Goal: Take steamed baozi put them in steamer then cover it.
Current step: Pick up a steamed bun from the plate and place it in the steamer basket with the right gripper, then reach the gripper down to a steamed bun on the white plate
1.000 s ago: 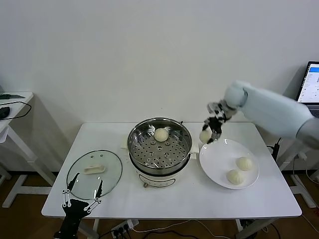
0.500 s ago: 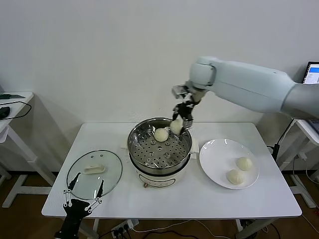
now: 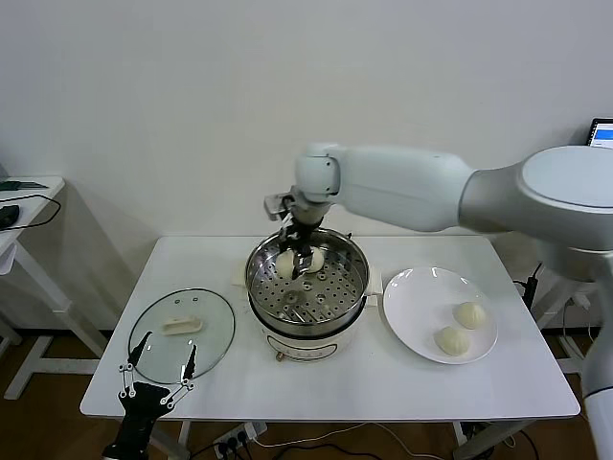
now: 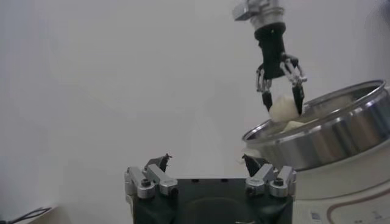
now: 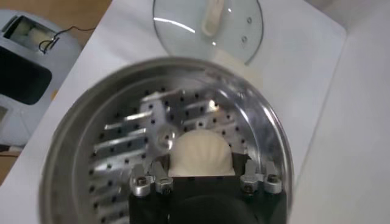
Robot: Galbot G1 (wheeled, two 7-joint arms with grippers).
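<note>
The steamer stands mid-table with one baozi on its perforated tray. My right gripper hangs over the pot's far left part, shut on a second baozi. In the right wrist view that baozi sits between the fingers over the steamer tray. Two more baozi lie on the white plate. The glass cover lies flat on the table's left. My left gripper is parked open by the cover's front edge. The left wrist view shows it empty.
The plate lies to the right of the steamer. A side table with cables stands at far left. A laptop screen shows at the right edge. The table's front edge runs just below the cover and the plate.
My right gripper has carried a baozi from above the plate leftward over the steamer, beside the one lying there. The left arm has not moved.
</note>
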